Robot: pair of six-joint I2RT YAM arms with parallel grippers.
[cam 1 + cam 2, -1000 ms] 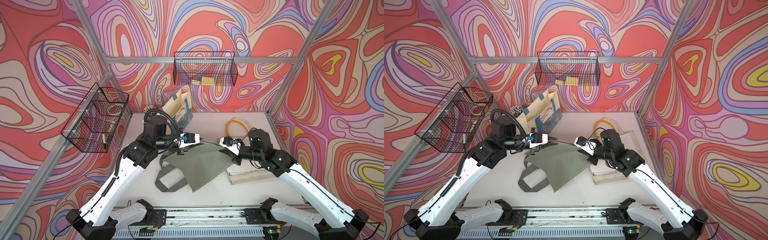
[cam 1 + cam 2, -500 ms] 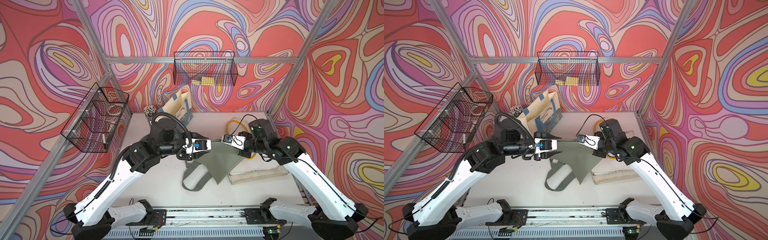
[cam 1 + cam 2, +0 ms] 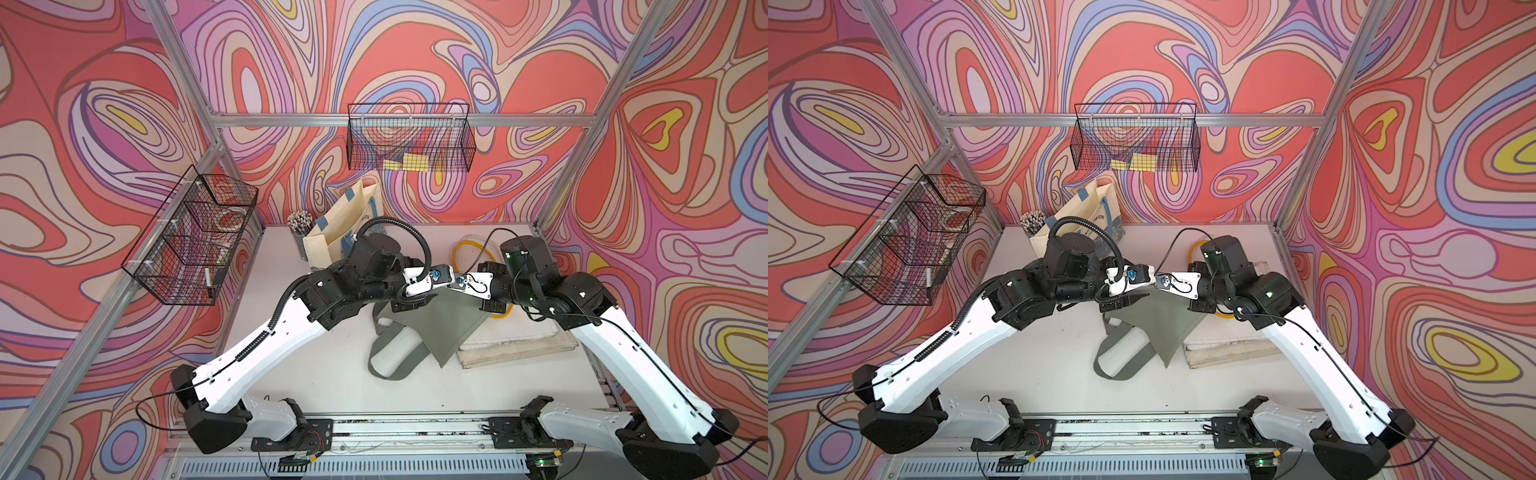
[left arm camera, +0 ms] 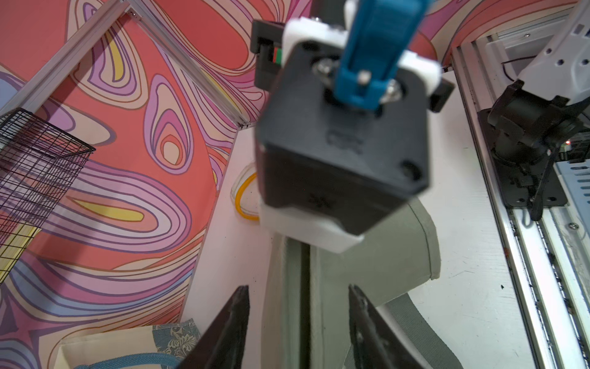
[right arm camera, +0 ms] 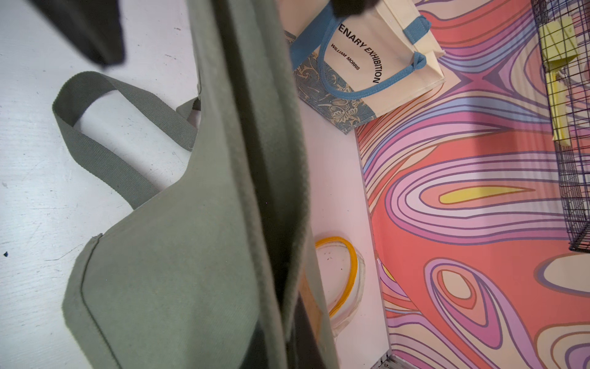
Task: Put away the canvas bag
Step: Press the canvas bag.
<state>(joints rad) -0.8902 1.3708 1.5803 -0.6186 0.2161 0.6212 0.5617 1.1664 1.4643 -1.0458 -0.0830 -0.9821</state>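
right tool: clamped shut on top edge of green canvas bag
bag: hangs, straps on table
left tool: fingers apart, straddling bag fold

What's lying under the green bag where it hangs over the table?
The green bag hangs with its right side edge over one end of the flat cream cloth stack; how far it runs beneath is hidden. Otherwise only bare table and the bag's own straps show.
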